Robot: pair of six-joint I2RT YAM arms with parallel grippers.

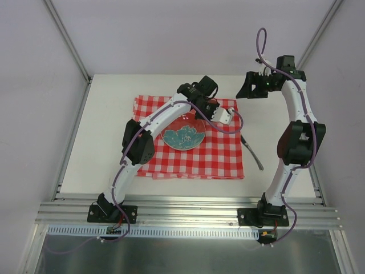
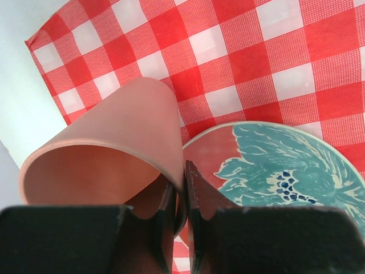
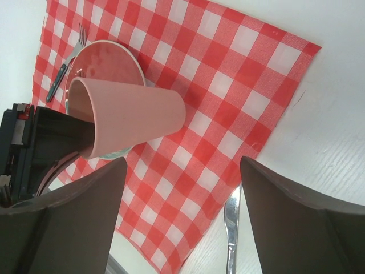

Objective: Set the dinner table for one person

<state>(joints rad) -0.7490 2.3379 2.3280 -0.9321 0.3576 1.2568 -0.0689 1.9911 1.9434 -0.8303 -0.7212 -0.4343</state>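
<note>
- Left jaws: pinched narrowly on the rim wall of the pale pink tapered cup (image 2: pixel 108 142), one inside and one outside; the cup hangs tilted on its side.
- Beneath: the round teal-flowered ceramic plate (image 2: pixel 274 165) on the red-and-white checked cloth (image 2: pixel 239 57), mid-way on the off-white rectangular desk (image 1: pixel 108 114).
- Right jaws: wide apart, empty.
- Risk: so thin a pinch may let the cup pivot or slip and strike the plate.

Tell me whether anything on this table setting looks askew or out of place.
The pink cup is tipped on its side by the plate, pinched by its rim in the left pincer. Right of the checked cloth, a metal utensil lies slanted on the bare table, not parallel to the cloth's edge.
</note>
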